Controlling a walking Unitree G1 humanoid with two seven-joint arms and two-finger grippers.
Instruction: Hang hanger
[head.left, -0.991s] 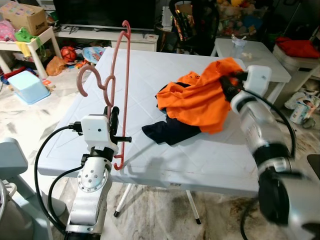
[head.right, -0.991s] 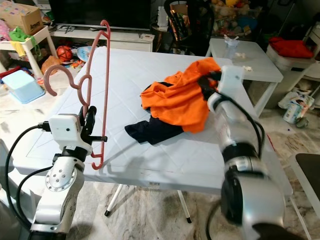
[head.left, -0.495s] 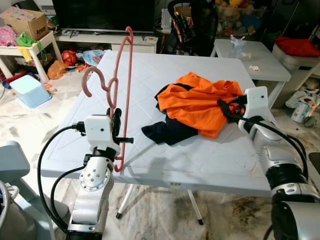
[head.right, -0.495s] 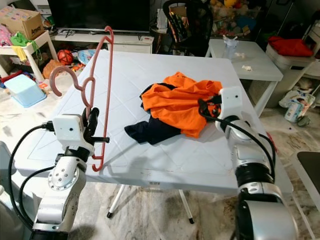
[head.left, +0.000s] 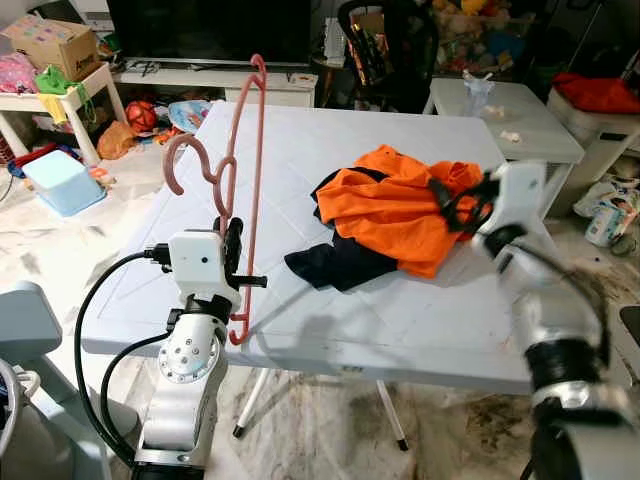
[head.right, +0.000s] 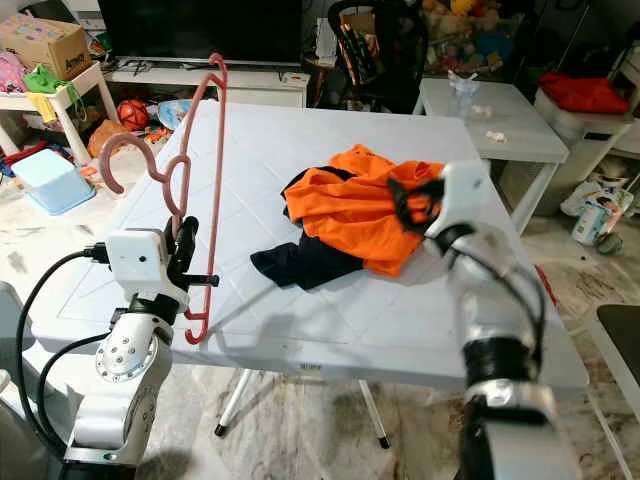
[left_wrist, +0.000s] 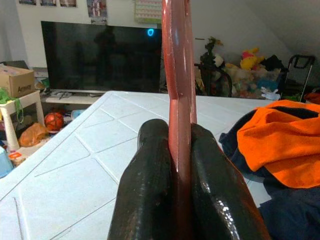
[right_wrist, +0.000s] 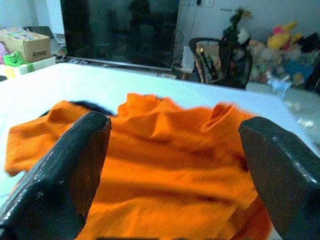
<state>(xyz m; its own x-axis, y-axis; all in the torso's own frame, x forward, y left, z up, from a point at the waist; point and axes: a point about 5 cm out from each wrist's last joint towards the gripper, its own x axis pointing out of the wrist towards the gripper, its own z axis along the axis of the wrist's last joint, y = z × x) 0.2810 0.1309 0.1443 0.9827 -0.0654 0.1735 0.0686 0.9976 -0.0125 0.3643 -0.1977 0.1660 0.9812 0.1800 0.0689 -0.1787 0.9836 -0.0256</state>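
Note:
A pink plastic hanger (head.left: 243, 180) stands upright at the near left edge of the white table (head.left: 330, 320), its hook (head.left: 185, 160) pointing left. My left gripper (head.left: 230, 240) is shut on its lower part; in the left wrist view the black fingers (left_wrist: 150, 195) clamp the pink bar (left_wrist: 179, 80). An orange and navy shirt (head.left: 395, 215) lies crumpled on the table's right half. My right gripper (head.left: 458, 205) hovers open at the shirt's right edge, blurred; in the right wrist view its fingers (right_wrist: 60, 175) stand wide apart in front of the orange cloth (right_wrist: 165, 165).
A second white table (head.left: 510, 115) with a red cloth (head.left: 595, 95) beside it stands at the back right. A black chair (head.left: 385, 50) and a TV (head.left: 205, 25) are behind. Toys, a blue bin (head.left: 62, 180) and a small white table (head.left: 60, 80) crowd the floor at left.
My right gripper has let go of the shirt and opened; it now hovers at the shirt's right edge. The left arm and hanger have held still.

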